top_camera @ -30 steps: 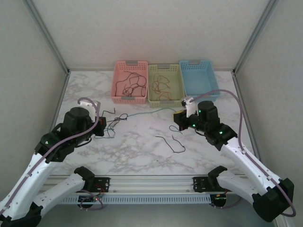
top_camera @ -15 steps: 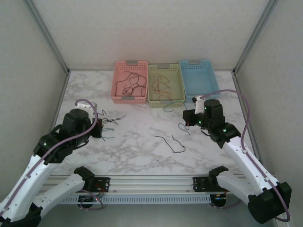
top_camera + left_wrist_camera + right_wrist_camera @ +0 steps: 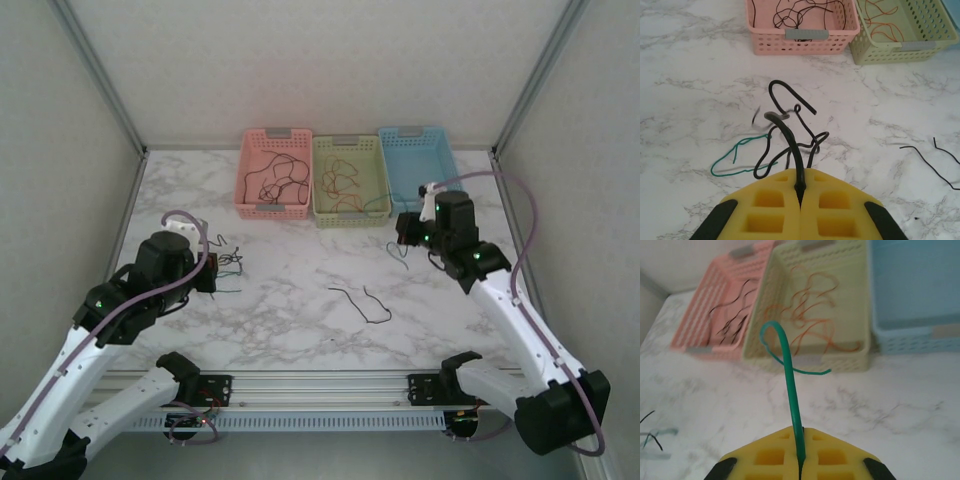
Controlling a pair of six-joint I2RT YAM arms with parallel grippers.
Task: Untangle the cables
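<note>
**Pincers both clamped, one cable apiece**

Left pincer point(image 3: 800, 192) is closed on a black cable point(image 3: 790, 145), which runs from its pads into a small knot on the tabletop point(image 3: 290, 320). One green cable point(image 3: 732, 156) lies looped just left of that knot. Right pincer point(image 3: 800, 452) is closed on a second green cable point(image 3: 790, 385), hooked at its tip. One loose black cable point(image 3: 362, 300) lies mid-tabletop, well apart from both pincers.

Three baskets stand in a row at the far edge:
- a pink basket point(image 3: 272, 210) holding black cables point(image 3: 275, 180)
- a yellow-green basket point(image 3: 340, 218) holding orange cables point(image 3: 345, 185)
- a blue basket point(image 3: 420, 168)

The surface is white marble-patterned, and pale wall panels point(image 3: 300, 60) enclose it between metal posts point(image 3: 100, 75).
</note>
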